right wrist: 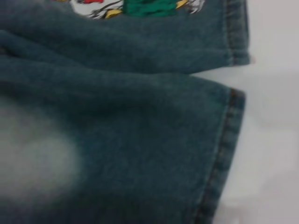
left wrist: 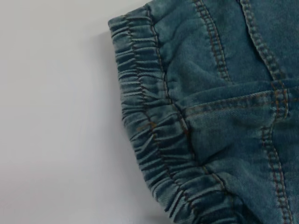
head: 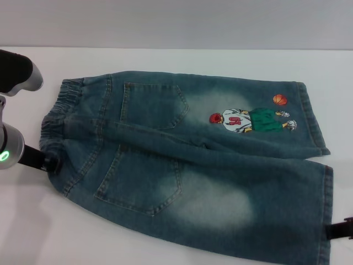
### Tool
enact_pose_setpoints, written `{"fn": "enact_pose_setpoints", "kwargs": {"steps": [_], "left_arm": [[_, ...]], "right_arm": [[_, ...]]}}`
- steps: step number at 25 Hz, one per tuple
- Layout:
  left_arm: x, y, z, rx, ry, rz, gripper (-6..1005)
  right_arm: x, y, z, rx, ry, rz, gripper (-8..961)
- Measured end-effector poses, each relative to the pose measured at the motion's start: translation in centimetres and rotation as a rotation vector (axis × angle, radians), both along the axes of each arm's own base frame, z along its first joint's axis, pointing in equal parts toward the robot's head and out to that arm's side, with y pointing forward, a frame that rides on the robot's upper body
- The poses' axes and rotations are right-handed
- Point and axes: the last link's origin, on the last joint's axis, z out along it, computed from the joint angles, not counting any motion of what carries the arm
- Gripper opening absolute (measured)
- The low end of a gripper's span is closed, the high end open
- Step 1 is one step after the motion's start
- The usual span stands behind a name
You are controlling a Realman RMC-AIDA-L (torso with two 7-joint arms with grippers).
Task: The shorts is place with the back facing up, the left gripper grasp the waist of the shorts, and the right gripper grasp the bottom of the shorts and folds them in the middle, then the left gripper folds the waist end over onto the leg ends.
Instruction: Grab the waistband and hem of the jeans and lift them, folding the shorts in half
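Your left arm comes in from the left edge of the head view, its thick silver-white wrist showing a green light, and your left gripper (head: 45, 160) sits low at its end as a black tip pointing inward; whether its fingers are parted or closed is not clear. Your right gripper (head: 341, 228) shows only as a small black piece at the lower right edge, too little to judge its fingers.

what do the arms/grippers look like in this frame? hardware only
Left arm: rounded grey-silver housing with a black section, a green light on the lower link, and a black left gripper at the shorts' waist. Of the right gripper, only a black boxy piece shows at the frame edge.
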Motion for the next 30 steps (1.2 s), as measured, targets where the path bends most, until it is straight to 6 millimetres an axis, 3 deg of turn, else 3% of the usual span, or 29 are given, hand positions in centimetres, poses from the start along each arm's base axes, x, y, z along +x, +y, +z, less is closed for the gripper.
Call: {"fn": "enact_pose_setpoints", "kwargs": {"steps": [11,30], "left_arm": [[0.4,-0.1,-0.7,-0.006,-0.008,-0.007,236],[1.2,0.3,-1.0,-0.013,-0.018,-0.03,235]], "right_arm": [[0.0,-0.9,-0.4,-0.052,0.003,-0.035,688],[-0.5,-1.4,-1.7,-0.085,0.018,-0.032,689]]}}
